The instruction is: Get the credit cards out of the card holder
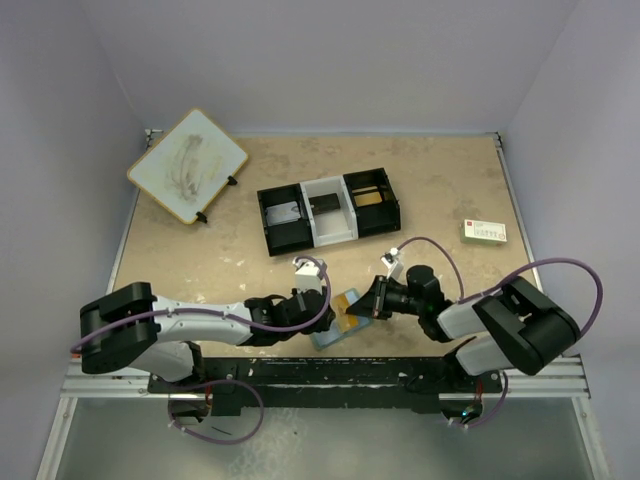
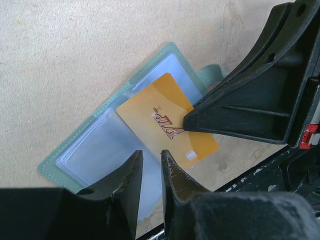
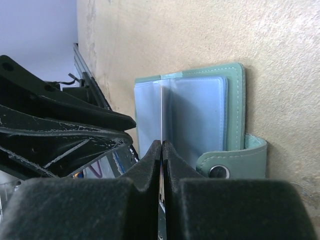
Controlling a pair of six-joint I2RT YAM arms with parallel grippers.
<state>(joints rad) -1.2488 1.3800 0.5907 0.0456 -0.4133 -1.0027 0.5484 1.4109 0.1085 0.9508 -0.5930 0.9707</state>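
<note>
The grey-green card holder (image 2: 90, 132) lies open near the table's front edge, its pale-blue pocket panels (image 3: 197, 117) facing up and its clasp tab (image 3: 232, 162) to one side. An orange-gold credit card (image 2: 160, 115) printed "VIP" lies slanted across it, partly over bare table. My right gripper (image 2: 187, 121) is shut on that card's edge; in the right wrist view the card (image 3: 161, 110) shows edge-on, a thin line running into the right gripper (image 3: 162, 142). My left gripper (image 2: 151, 156) sits over the holder's near panel, its jaws a narrow gap apart and holding nothing. A bluish-grey card lies in the tray's left compartment.
A black-and-white three-compartment tray (image 1: 328, 210) stands mid-table behind the arms. A tilted white board (image 1: 187, 165) is at the back left. A small white box with red and green print (image 1: 485, 231) lies at the right. The metal front rail (image 1: 330, 375) runs just below the holder (image 1: 330, 335).
</note>
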